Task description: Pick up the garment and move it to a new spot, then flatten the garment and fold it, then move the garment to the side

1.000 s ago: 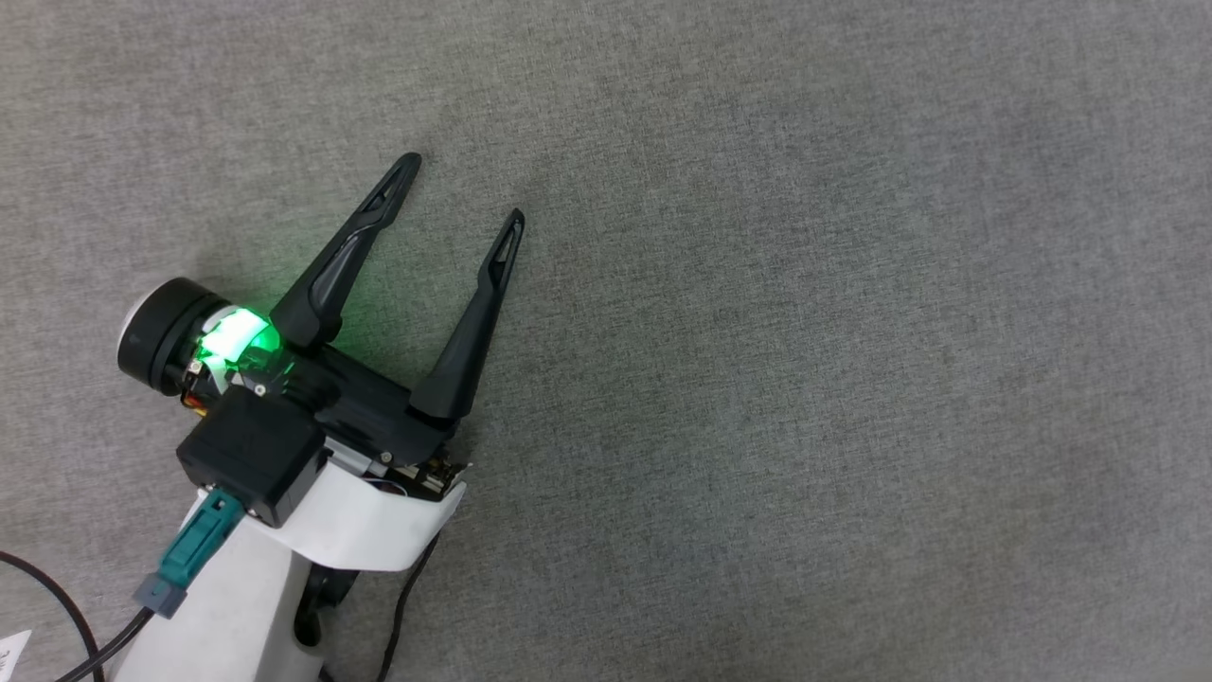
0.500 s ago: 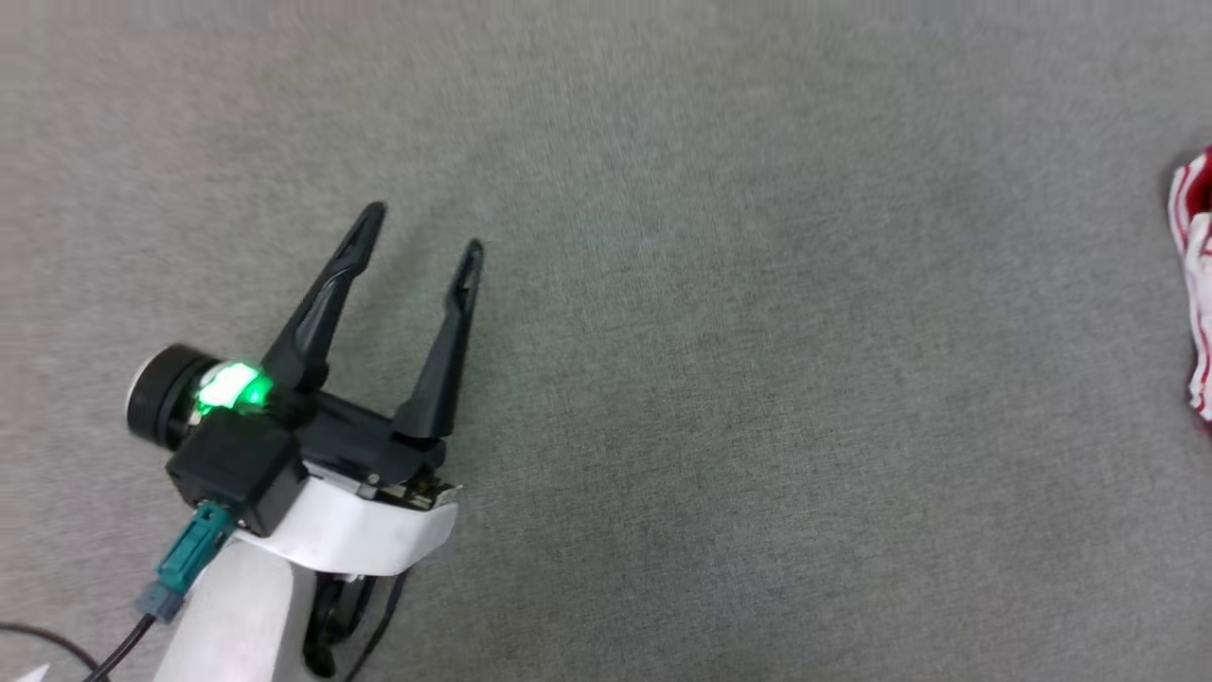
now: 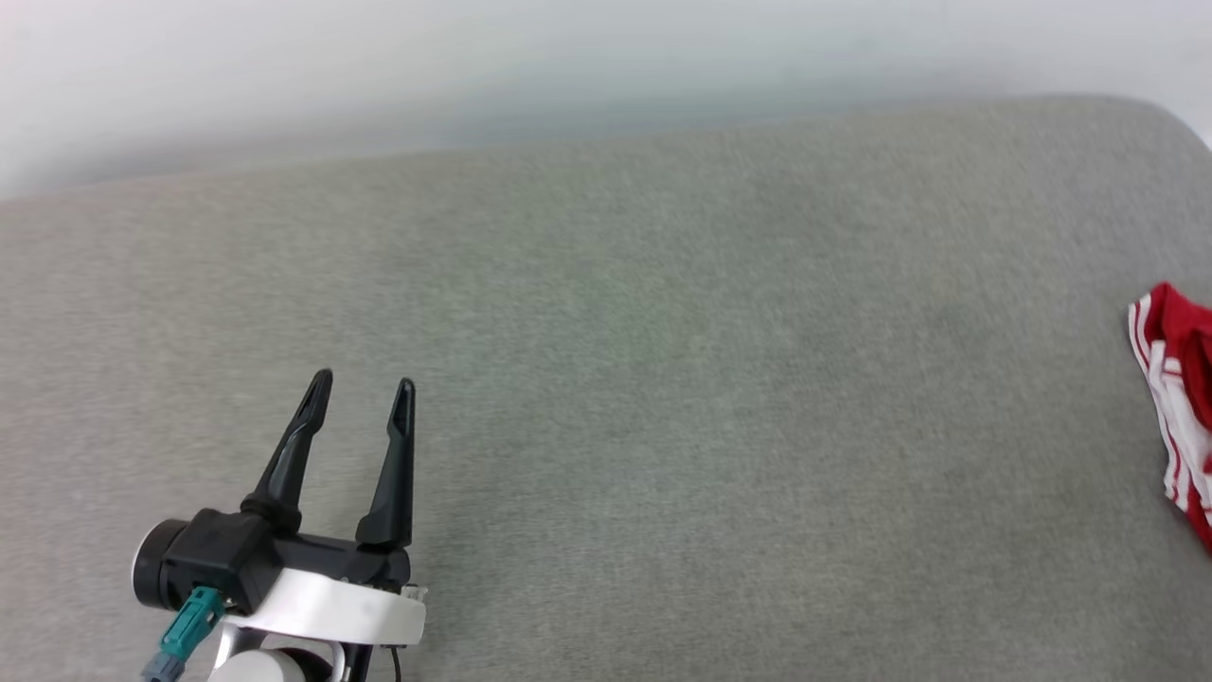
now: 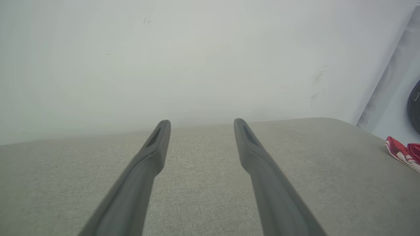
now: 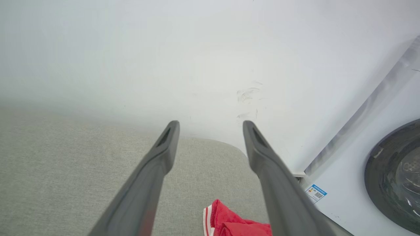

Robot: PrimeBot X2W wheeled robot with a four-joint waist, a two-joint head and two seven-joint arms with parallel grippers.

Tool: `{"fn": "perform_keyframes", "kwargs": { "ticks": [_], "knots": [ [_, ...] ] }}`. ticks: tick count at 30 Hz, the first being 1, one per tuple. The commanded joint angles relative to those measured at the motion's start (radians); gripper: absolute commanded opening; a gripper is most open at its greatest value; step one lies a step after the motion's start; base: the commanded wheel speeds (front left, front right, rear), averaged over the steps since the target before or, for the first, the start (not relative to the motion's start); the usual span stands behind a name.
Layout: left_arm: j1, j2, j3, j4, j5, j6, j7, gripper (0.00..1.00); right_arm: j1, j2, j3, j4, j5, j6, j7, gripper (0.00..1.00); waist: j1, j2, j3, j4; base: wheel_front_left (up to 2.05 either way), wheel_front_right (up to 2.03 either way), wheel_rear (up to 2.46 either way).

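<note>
The garment (image 3: 1179, 398), red with white striped trim, lies bunched at the right edge of the grey padded surface (image 3: 663, 426), cut off by the head view's border. My left gripper (image 3: 362, 386) hovers open at the lower left, far from it, nothing between its fingers. From the left wrist the garment (image 4: 403, 154) is a small red heap at the far right. Seen from the right wrist, my right gripper (image 5: 210, 126) is open and empty above the surface, with the garment (image 5: 238, 223) low between its fingers, apart from them.
A white wall (image 3: 473, 76) runs behind the surface's far edge. A white washing machine (image 5: 361, 183) with a dark round door (image 5: 397, 173) stands past the surface's rounded right corner. Bare grey padding stretches between the left gripper and the garment.
The head camera has tilted up and turned right: the wall and the garment have come into view, and the left gripper sits lower in the picture, its fingers still apart.
</note>
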Motion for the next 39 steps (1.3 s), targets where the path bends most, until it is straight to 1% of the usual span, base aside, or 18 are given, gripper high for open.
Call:
{"fn": "perform_keyframes", "kwargs": {
  "ticks": [1,4,6,12,16,19,24,39],
  "knots": [
    [0.009,-0.005,0.01,0.002,0.002,0.004,-0.002,1.0,0.04,0.035,-0.001,-0.03,0.016,-0.001,-0.019,1.0,0.0002,0.0,-0.063,0.055,0.0,0.0,0.0],
    [0.041,-0.018,0.023,0.014,0.012,0.007,-0.002,1.0,0.13,0.116,0.005,-0.096,0.038,-0.001,-0.065,1.0,0.0002,0.0,-0.089,0.08,0.0,0.0,0.0],
    [0.05,-0.023,0.028,0.016,0.019,0.007,-0.002,1.0,0.181,0.16,0.021,-0.119,0.046,-0.001,-0.093,1.0,0.0002,0.0,-0.101,0.094,0.0,0.0,0.0],
    [0.078,-0.033,0.029,0.036,0.045,0.004,-0.002,1.0,0.284,0.268,0.034,-0.095,0.087,-0.001,-0.156,1.0,0.0002,0.0,-0.128,0.129,0.0,0.0,0.0],
    [0.094,-0.046,0.034,0.054,0.057,0.003,-0.002,1.0,0.313,0.305,0.039,-0.036,0.111,-0.001,-0.206,1.0,0.0002,0.0,-0.141,0.14,0.0,0.0,0.0],
    [0.104,-0.054,0.04,0.07,0.065,0.002,-0.002,1.0,0.329,0.319,0.05,-0.003,0.108,-0.001,-0.23,1.0,0.0002,0.0,-0.148,0.141,0.0,0.0,0.0],
    [0.105,-0.061,0.048,0.089,0.073,0.003,-0.002,1.0,0.342,0.324,0.071,0.029,0.089,-0.001,-0.25,1.0,0.0002,0.0,-0.149,0.14,0.0,0.0,0.0],
    [0.103,-0.077,0.074,0.091,0.112,0.0,-0.002,1.0,0.336,0.34,0.083,0.057,0.06,-0.001,-0.279,1.0,0.0002,0.0,-0.143,0.13,0.0,0.0,0.0]
  ]
}}
